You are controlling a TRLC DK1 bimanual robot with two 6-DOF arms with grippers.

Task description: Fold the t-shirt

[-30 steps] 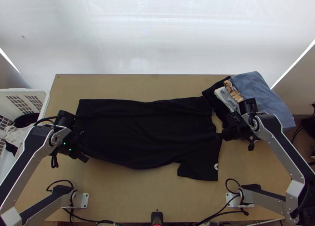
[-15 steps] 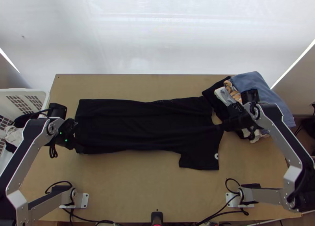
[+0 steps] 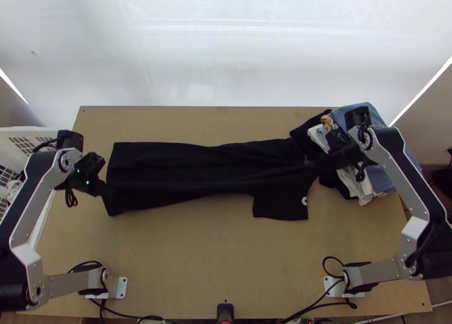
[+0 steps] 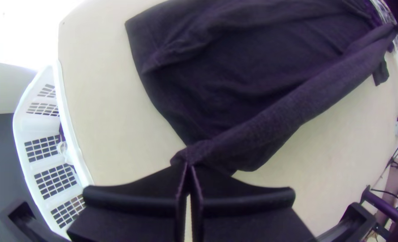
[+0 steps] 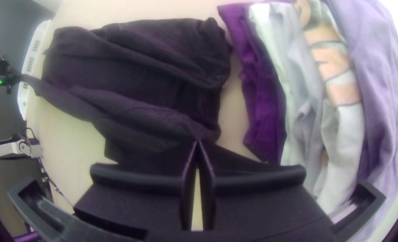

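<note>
Both hands went toward the far edge of the table [image 3: 198, 267] vs. the earlier pics, L hand [image 3: 108, 196] and R hand [image 3: 317, 166] taking the near side of the black t-shirt [image 3: 198, 166] w/ them; its short sleeve [image 3: 277, 207] slid farther from the near edge, too.

Table was the biggest thing, w/ an arm base near each near corner. T-shirt lay lengthwise L to R across its far half, far side spread w/ some creases, near side drawn up into a taut strip btwn the two hands, partly over the rest. Sleeve pointed to the near edge, R of ctr.

Pile of clothes [image 3: 384, 178] sat at the far R corner: blue, white, grey & black pcs., one w/ an orange-ish print. White basket [image 4: 75, 154] stood just beside the L edge, w/ slotted walls.

L hand: fingers together at the tips, clamped on the t-shirt's near L corner. R hand: ditto, clamped on its R end, nr the pile. Smallest was a rd. white mark [image 3: 304, 201] on the sleeve.
</note>
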